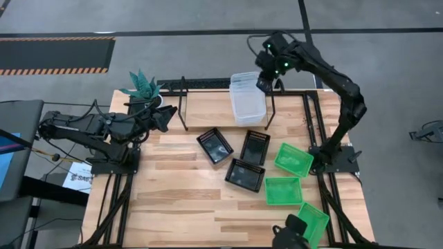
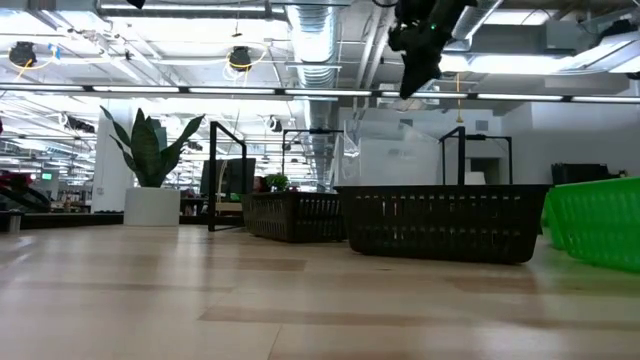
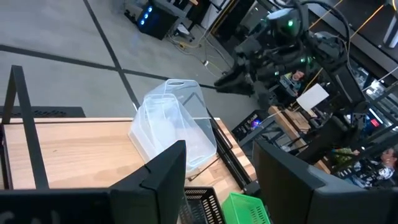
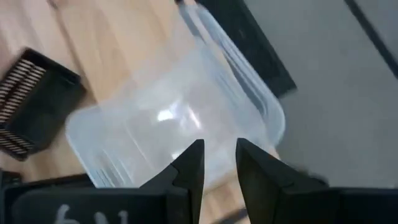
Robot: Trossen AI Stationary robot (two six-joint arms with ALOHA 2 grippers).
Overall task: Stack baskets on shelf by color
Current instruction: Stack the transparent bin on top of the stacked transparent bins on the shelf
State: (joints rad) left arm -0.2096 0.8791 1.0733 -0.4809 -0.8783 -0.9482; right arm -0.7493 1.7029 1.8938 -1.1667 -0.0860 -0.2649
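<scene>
the wooden counter (image 1: 187,200) holds black baskets (image 1: 215,146) and green baskets (image 1: 293,159). right tool (image 4: 217,163) hangs slightly open above clear baskets (image 1: 248,97). left tool (image 3: 217,180) is open.

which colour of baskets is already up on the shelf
The clear baskets: they sit nested on the shelf under the right gripper, while the black baskets and green baskets lie singly on the table.

Clear baskets (image 1: 248,99): three, nested. Black baskets (image 1: 215,145): three. Green baskets (image 1: 293,159): three. Shelf (image 1: 208,104): one. Plant (image 1: 142,86): one.
</scene>
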